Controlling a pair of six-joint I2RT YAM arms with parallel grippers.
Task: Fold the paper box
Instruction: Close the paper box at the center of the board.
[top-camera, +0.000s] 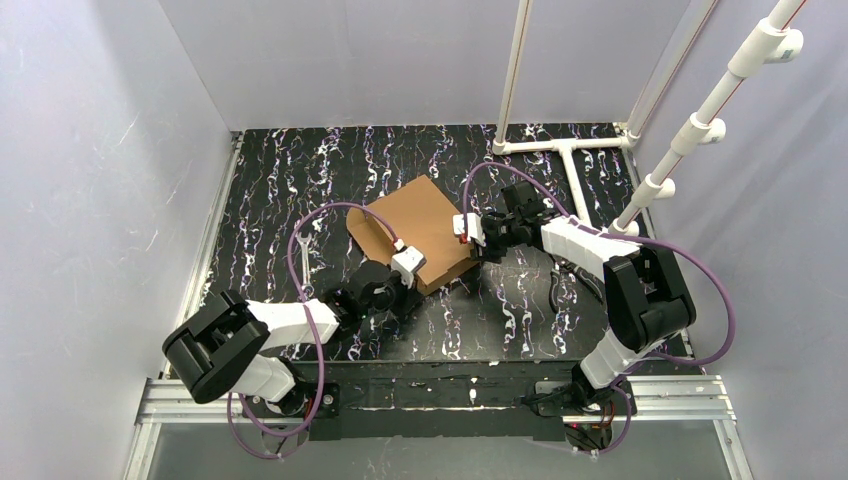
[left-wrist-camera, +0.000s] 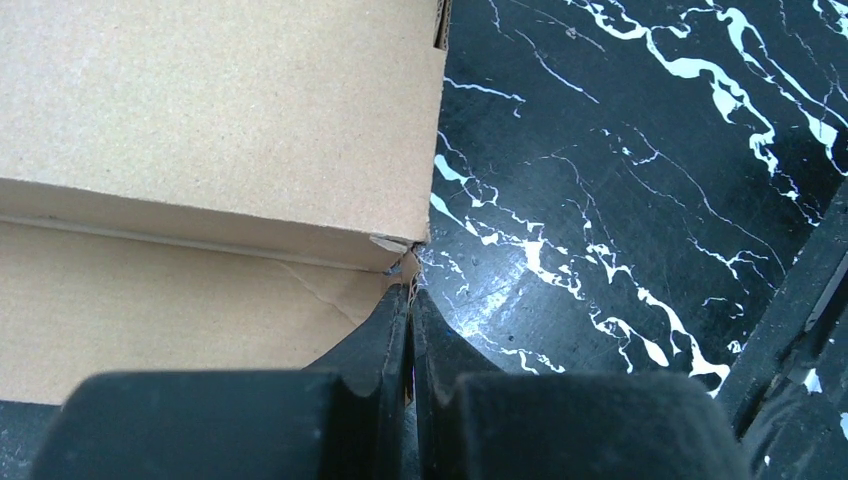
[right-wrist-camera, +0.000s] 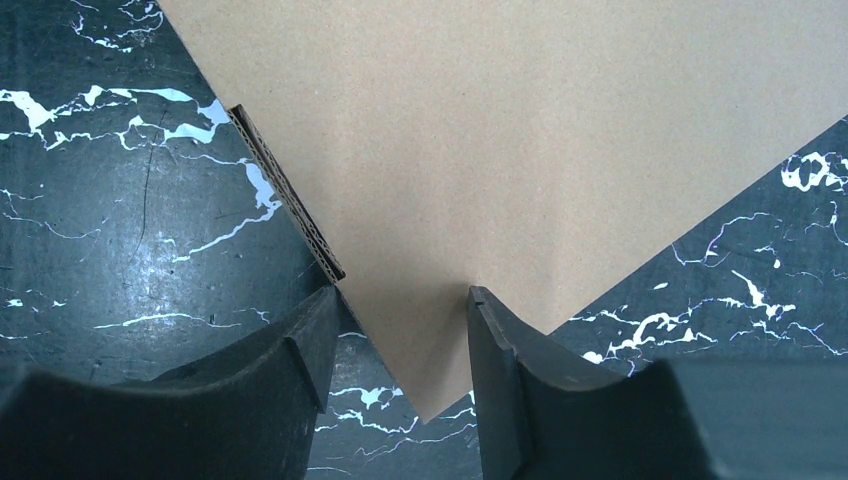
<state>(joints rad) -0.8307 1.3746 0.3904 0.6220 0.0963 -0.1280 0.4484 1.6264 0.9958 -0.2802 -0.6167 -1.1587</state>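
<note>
The paper box (top-camera: 415, 225) is a brown cardboard slab lying askew in the middle of the black marbled table (top-camera: 290, 180). My left gripper (top-camera: 415, 288) is at its near corner. In the left wrist view the jaws of that gripper (left-wrist-camera: 412, 295) are pressed together, and their tips touch the frayed corner of the box (left-wrist-camera: 220, 110) where a raised wall meets the lower panel. My right gripper (top-camera: 478, 250) is at the box's right corner. There the jaws of this gripper (right-wrist-camera: 400, 295) stand apart, with the pointed corner of the box (right-wrist-camera: 520, 130) lying between the two fingers.
A white pipe frame (top-camera: 565, 150) lies on the table's back right and rises along the right wall. White walls enclose the table on three sides. An aluminium rail (top-camera: 430, 395) carrying both arm bases runs along the near edge.
</note>
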